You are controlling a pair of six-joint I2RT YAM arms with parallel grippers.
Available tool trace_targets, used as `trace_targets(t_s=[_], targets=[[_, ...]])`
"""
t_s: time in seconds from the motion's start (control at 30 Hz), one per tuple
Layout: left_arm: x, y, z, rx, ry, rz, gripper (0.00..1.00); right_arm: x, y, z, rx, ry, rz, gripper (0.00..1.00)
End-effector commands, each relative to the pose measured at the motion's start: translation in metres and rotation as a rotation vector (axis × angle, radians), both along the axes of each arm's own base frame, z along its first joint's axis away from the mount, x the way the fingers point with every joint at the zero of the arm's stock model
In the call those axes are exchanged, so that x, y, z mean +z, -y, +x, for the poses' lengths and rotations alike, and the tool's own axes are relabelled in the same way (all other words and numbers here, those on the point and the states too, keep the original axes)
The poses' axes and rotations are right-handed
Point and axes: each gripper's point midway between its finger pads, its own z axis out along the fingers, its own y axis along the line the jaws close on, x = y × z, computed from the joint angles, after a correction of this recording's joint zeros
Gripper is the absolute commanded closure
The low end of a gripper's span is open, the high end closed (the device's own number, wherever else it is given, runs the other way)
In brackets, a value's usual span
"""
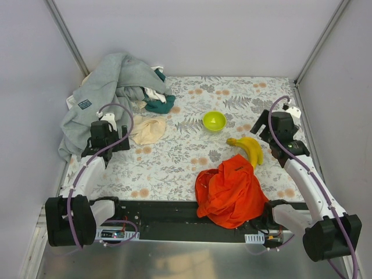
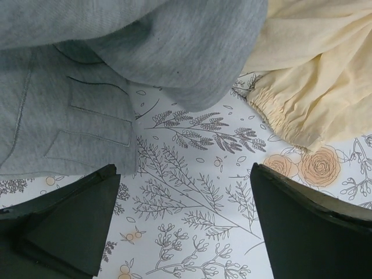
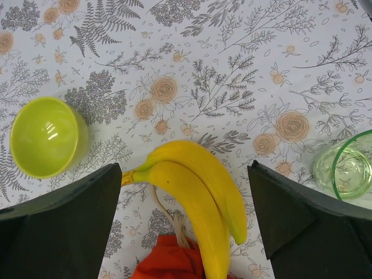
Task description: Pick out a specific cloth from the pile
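The orange cloth [image 1: 231,192] lay on the bench [image 1: 180,157], well apart from the pile [image 1: 113,87] — left fingers [image 2: 70,226] and right fingers [image 3: 64,226] gaped wide, empty.

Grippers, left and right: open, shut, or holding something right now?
Left gripper: open, empty, by the grey sweatshirt.
Right gripper: open, empty, over the bananas.

The top camera overlooked the tabletop [image 1: 174,163] from its near edge. Wrist cameras looked down close; the right shared the bananas [image 3: 195,197].
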Motion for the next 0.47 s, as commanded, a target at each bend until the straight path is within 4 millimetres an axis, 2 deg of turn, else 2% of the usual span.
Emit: trace_targets(t_s=[0.0,0.43], targets=[[0.0276,-0.0028,0.0191,0.025,0.147,-0.017,0.01,0.0095,0.0057,0.0114,-0.037,0.070,-0.006,0.01],[0.0249,-0.0001,0.0168,0.015,0.144,-0.034,0.01,0.0064,0.0068,0.0114,-0.037,0.063,-0.016,0.01]])
